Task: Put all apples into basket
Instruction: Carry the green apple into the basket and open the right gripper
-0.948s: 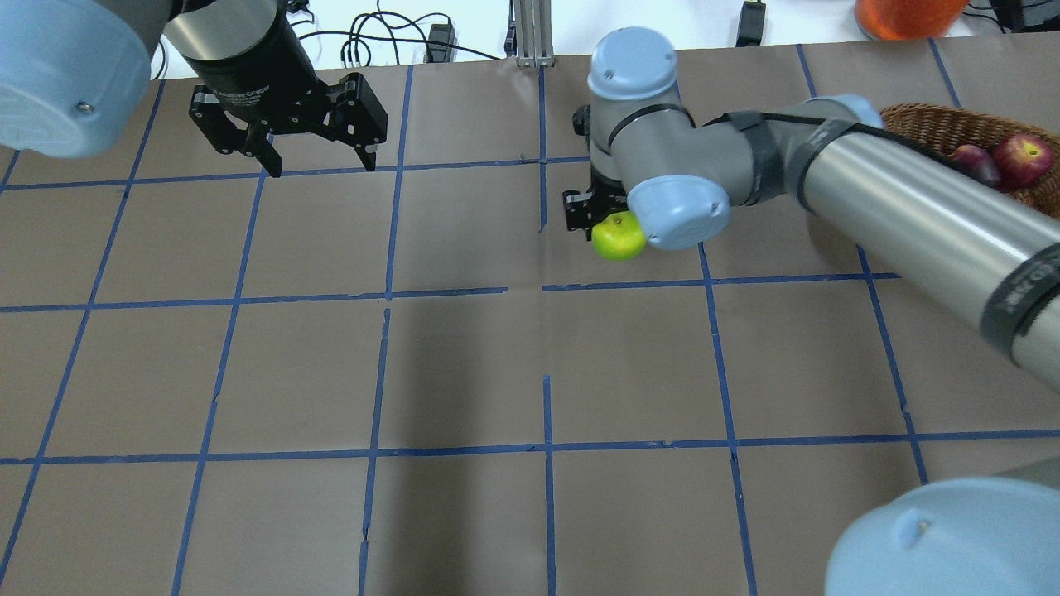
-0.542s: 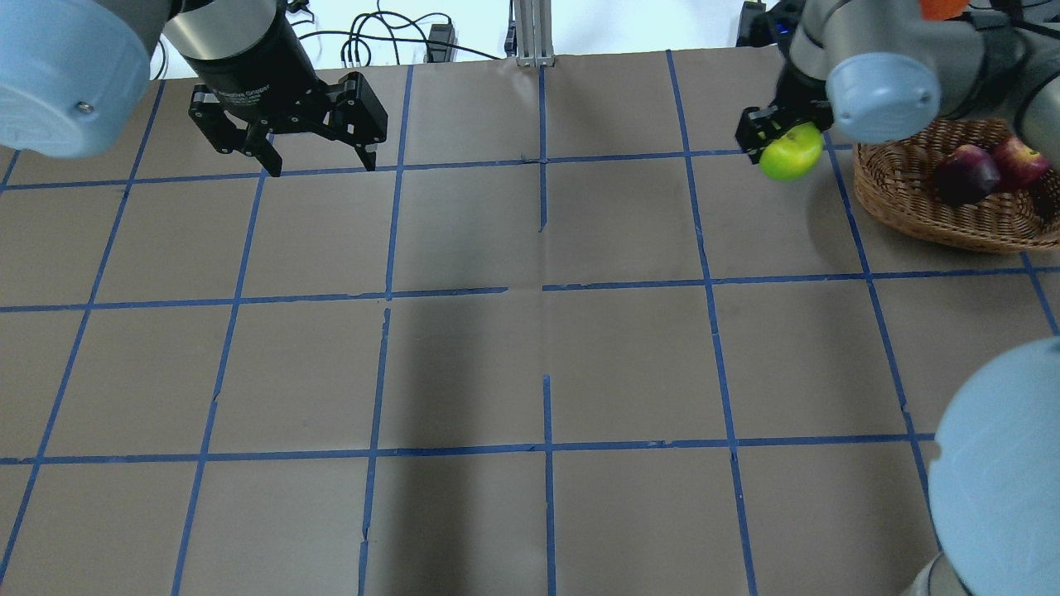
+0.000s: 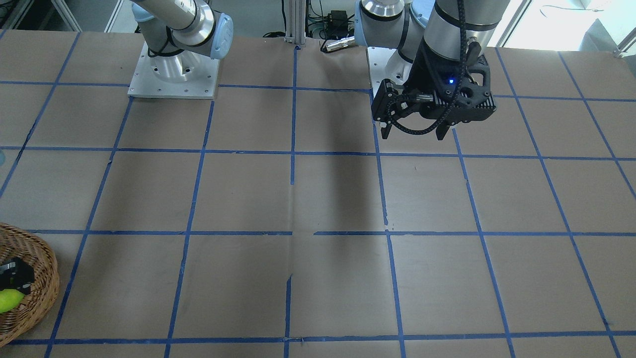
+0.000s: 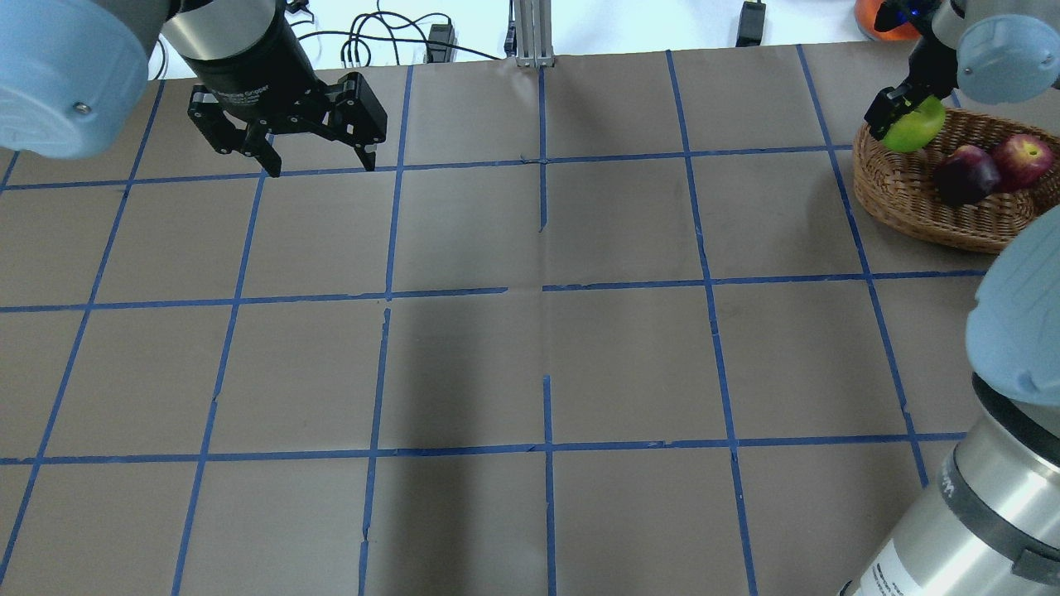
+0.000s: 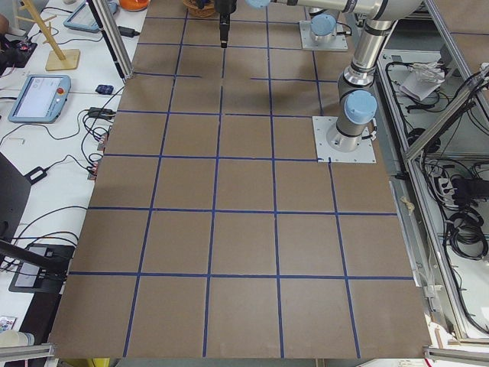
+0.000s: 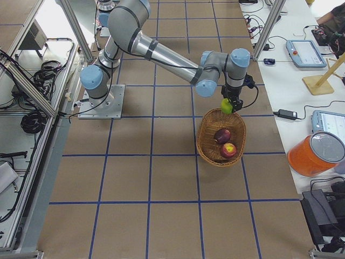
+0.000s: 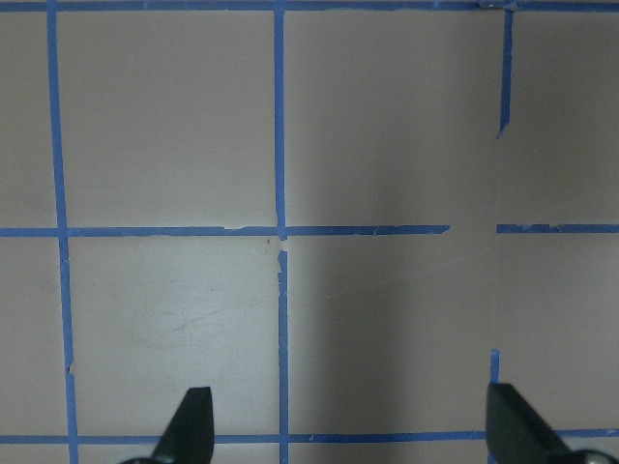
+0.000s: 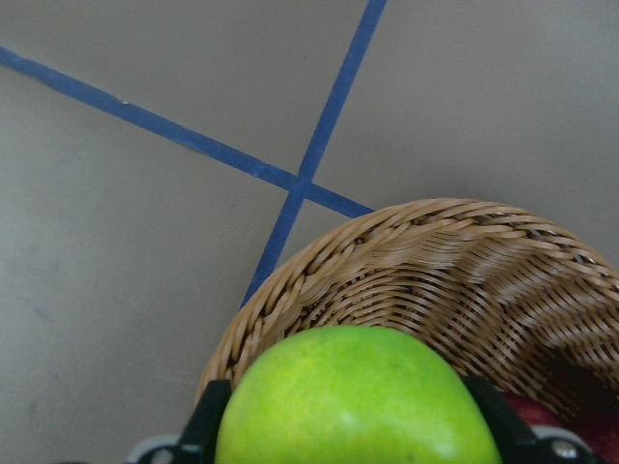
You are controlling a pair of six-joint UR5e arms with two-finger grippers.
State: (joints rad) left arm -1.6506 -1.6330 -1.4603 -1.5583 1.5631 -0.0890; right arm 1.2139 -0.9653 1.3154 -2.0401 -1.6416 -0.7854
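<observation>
My right gripper [image 4: 904,116] is shut on the lime green apple [image 4: 915,128] and holds it above the far-left rim of the wicker basket [image 4: 898,199]. The dark maroon apple [image 4: 965,175] and the red apple [image 4: 1017,157] lie inside the basket. In the right wrist view the green apple [image 8: 358,401] fills the bottom, with the basket rim [image 8: 426,237] just beyond it. In the front-facing view the green apple [image 3: 9,300] and basket [image 3: 42,288] show at the left edge. My left gripper [image 4: 319,161] hangs open and empty above the far left of the table.
An orange container [image 6: 312,154] stands off the table beyond the basket. Cables and a metal post [image 4: 530,33] lie along the far table edge. Blue tape lines grid the brown table.
My right arm has carried the green apple from the table's middle to the right and farther back, to above the basket's rim. The left arm has not moved.
</observation>
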